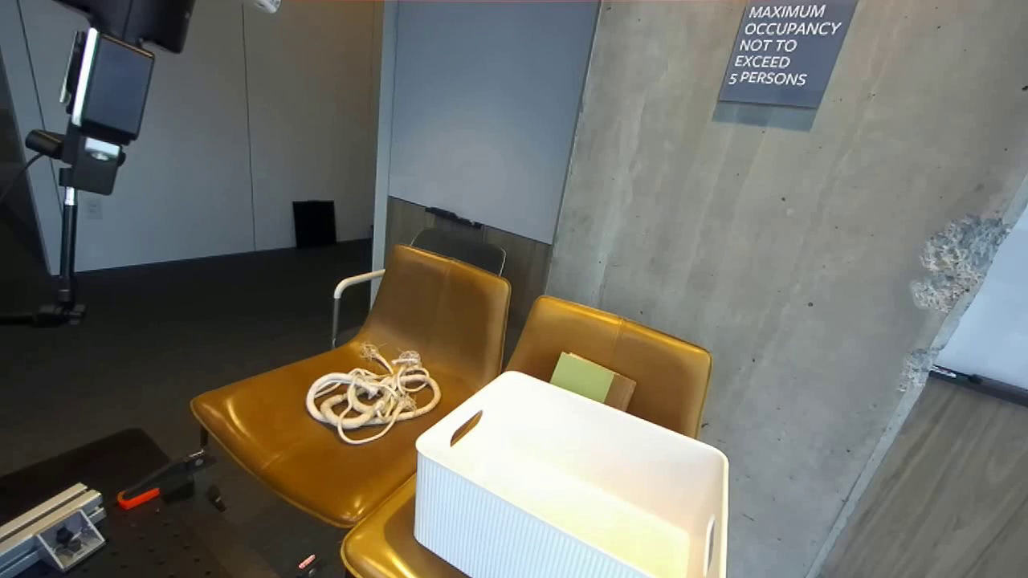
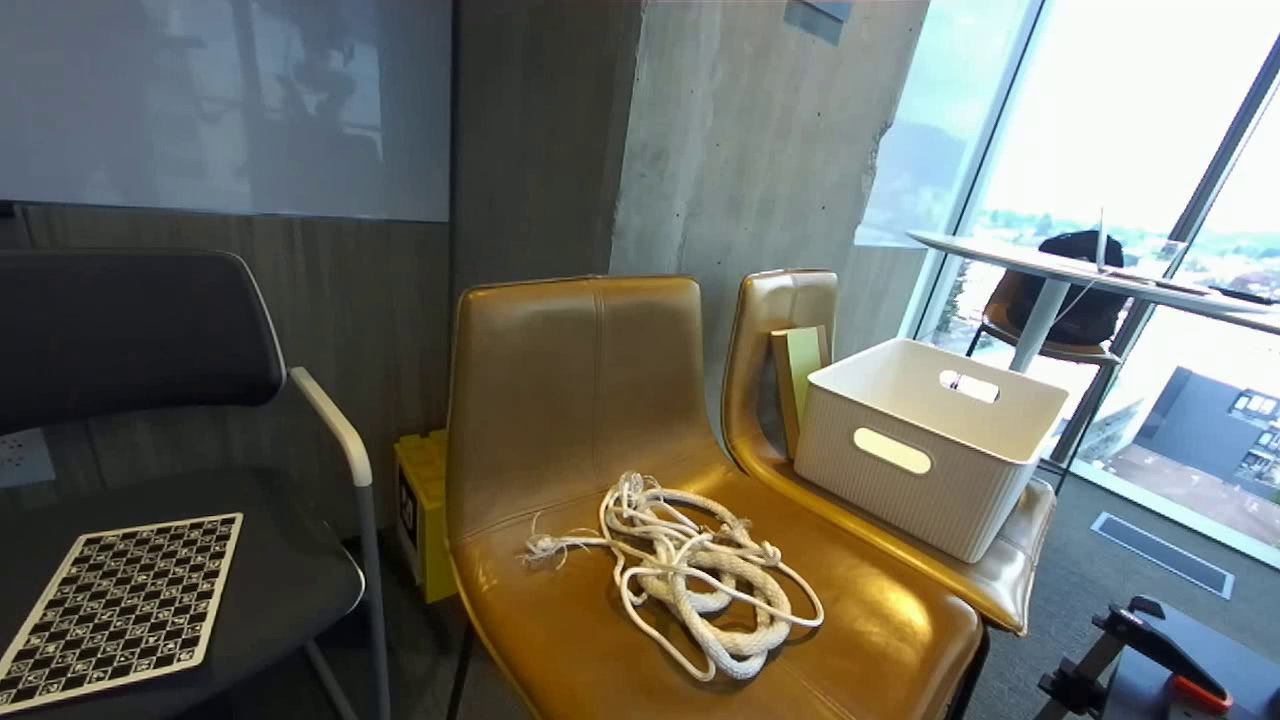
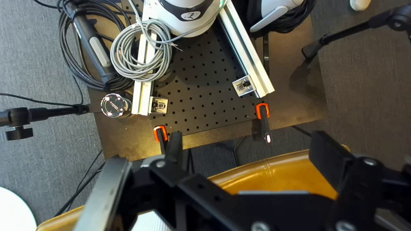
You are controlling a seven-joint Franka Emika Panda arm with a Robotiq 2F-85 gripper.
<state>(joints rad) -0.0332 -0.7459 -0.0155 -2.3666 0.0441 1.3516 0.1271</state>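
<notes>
While hand (image 3: 249, 149) hangs spread wide, gripping nothing, white basket (image 1: 506, 526) partly shows past it in wrist view, upright on tan chair (image 1: 622, 345), presumably mouth-up for ready access. White rope (image 1: 384, 399) lies loosely tangled on neighbouring chair (image 1: 273, 421), whose dip probably stops slipping.

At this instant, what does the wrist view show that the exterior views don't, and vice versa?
Only the wrist view: the coiled grey cable and a clear look at the pincer, jaws apart.
Only the exterior views: the white rope, heaped on a brown leather chair, and a flat green-faced item between the white ribbed bin and a backrest.
Shared: leather seating, an orange-handled clamp and the bin, of which the wrist view shows a sliver.
</notes>
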